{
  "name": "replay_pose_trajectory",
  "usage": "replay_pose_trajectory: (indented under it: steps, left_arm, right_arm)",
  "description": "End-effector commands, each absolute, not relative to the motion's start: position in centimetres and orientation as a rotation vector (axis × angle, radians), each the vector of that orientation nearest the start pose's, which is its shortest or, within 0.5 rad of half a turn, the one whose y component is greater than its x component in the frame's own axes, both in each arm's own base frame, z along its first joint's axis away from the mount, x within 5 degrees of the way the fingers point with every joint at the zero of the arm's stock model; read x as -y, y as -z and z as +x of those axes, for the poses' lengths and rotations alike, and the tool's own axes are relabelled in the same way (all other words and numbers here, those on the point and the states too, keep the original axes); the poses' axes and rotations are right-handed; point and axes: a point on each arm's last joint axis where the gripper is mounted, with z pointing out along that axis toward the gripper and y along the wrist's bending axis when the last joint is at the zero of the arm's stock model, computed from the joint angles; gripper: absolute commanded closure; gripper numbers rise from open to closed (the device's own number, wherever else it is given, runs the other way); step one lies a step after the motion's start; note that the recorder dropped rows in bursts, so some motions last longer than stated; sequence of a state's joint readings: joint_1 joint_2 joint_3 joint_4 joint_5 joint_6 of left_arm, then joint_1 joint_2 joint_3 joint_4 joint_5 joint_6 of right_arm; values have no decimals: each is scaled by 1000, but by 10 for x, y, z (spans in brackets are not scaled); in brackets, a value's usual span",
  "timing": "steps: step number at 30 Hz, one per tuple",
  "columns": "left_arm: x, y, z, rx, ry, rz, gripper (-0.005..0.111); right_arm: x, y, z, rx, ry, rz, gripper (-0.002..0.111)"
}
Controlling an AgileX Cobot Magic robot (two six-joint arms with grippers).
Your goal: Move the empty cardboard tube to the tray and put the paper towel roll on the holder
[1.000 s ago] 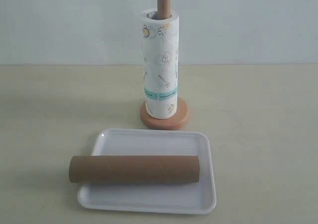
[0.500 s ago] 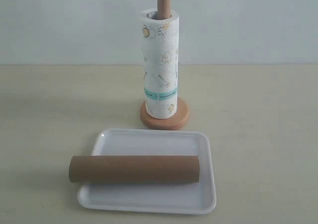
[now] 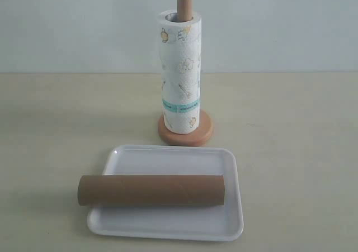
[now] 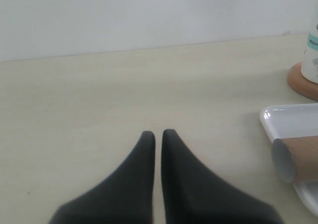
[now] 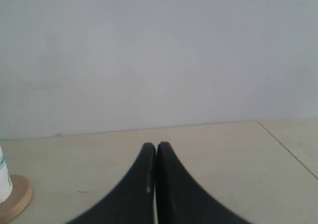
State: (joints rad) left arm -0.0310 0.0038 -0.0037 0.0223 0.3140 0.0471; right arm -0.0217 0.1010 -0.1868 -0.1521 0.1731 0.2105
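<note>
The brown cardboard tube (image 3: pixel 151 190) lies crosswise on the white tray (image 3: pixel 173 158), its left end jutting past the tray's rim. Behind the tray, the paper towel roll (image 3: pixel 180 73) stands upright over the pole of the wooden holder (image 3: pixel 184 0), resting on the round base (image 3: pixel 206 130). Neither arm shows in the exterior view. In the left wrist view, my left gripper (image 4: pixel 158 134) is shut and empty over bare table, with the tube's open end (image 4: pixel 288 159) and a tray corner (image 4: pixel 271 117) off to one side. My right gripper (image 5: pixel 157 146) is shut and empty, apart from the holder's base (image 5: pixel 17 196).
A pale wall rises behind the beige table (image 3: pixel 291 123). In the right wrist view a table edge (image 5: pixel 285 147) runs diagonally.
</note>
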Motion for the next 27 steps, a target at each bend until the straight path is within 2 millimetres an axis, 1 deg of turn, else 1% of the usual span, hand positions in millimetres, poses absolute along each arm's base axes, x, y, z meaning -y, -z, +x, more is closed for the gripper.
replay_pose_trajectory:
  steps: [1, 7, 9, 10, 11, 12, 13, 14, 15, 17, 27]
  left_arm:
    - [1, -185, 54, -1793, -27, 74, 103]
    - [1, -185, 54, -1793, -27, 74, 103]
    - [1, -185, 54, -1793, -27, 74, 103]
    - [1, -185, 54, -1793, -27, 74, 103]
    - [1, -185, 54, -1793, -27, 74, 103]
    - [1, -185, 54, -1793, -27, 74, 103]
    - [1, -185, 54, -1793, -27, 74, 103]
    - [1, -185, 54, -1793, -27, 74, 103]
    - [1, -185, 54, -1793, -27, 74, 103]
    - [1, -185, 54, -1793, -27, 74, 103]
    - [1, -185, 54, -1793, -27, 74, 103]
  right_arm:
    - [1, -255, 57, -1559, -11, 37, 108]
    - [1, -255, 56, -1550, -11, 37, 108]
    - [1, -252, 55, -1588, -12, 37, 108]
    - [1, -244, 52, -1639, 8, 17, 108]
    - [1, -239, 51, -1655, 15, 8, 108]
    - [1, -225, 50, -1674, 23, 0, 108]
    - [1, -216, 51, -1698, 22, 0, 108]
    - [1, -195, 54, -1743, 22, 0, 108]
    - [1, -190, 55, -1736, 22, 1, 108]
    - [1, -181, 53, -1844, 17, 4, 108]
    - [0, -181, 53, -1845, -10, 38, 108]
